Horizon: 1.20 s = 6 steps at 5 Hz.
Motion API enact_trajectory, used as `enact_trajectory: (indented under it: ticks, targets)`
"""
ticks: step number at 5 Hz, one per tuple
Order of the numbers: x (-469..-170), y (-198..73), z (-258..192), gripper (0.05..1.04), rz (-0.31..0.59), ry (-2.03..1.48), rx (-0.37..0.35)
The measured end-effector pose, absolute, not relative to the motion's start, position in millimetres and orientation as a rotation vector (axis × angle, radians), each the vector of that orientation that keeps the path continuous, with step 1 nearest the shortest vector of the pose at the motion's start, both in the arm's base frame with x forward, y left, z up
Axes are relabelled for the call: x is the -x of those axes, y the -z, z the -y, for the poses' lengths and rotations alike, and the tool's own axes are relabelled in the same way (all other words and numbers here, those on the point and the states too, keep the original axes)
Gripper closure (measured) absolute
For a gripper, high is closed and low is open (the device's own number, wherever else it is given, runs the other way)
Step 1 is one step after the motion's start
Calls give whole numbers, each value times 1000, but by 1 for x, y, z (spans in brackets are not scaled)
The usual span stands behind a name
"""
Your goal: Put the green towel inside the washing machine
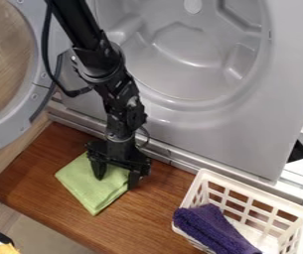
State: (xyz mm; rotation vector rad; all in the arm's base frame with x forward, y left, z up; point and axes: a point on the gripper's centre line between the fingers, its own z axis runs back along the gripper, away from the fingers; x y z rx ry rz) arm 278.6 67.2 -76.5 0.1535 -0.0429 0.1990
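Currently my gripper (pixel 116 183) is spread wide at the green towel (pixel 97 191), wooden board (pixel 155 211) either side, washer (pixel 210 136) near. Towels: two, one green, one purple (pixel 213 229); basket (pixel 251 189): one.

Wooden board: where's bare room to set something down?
Bare wood between the green towel and white basket; another patch at the towel's left. Crowded: the towel's upper right, at the gripper, and the basket's left rim, under the purple towel.

The black arm (pixel 104 67) slants in from eleven o'clock. Its gripper (pixel 116 181) hangs at seven o'clock, pointing downward, the two jaws spread apart.
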Motion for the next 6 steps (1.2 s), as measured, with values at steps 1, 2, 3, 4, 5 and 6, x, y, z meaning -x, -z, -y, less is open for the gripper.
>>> enact_trajectory:
  ticks: [1, 2, 3, 4, 5, 6]
  targets:
    - [-286, 79, -72, 396, 52, -204, -159]
    - [-291, 80, -74, 662, 63, -242, -167]
    - [-288, 82, -74, 864, 68, -250, -172]
    - [-279, 82, -71, 960, 100, -246, -172]
    - [-264, 82, -65, 981, 115, -219, -158]
    - [-253, 82, -60, 982, 106, -204, -162]
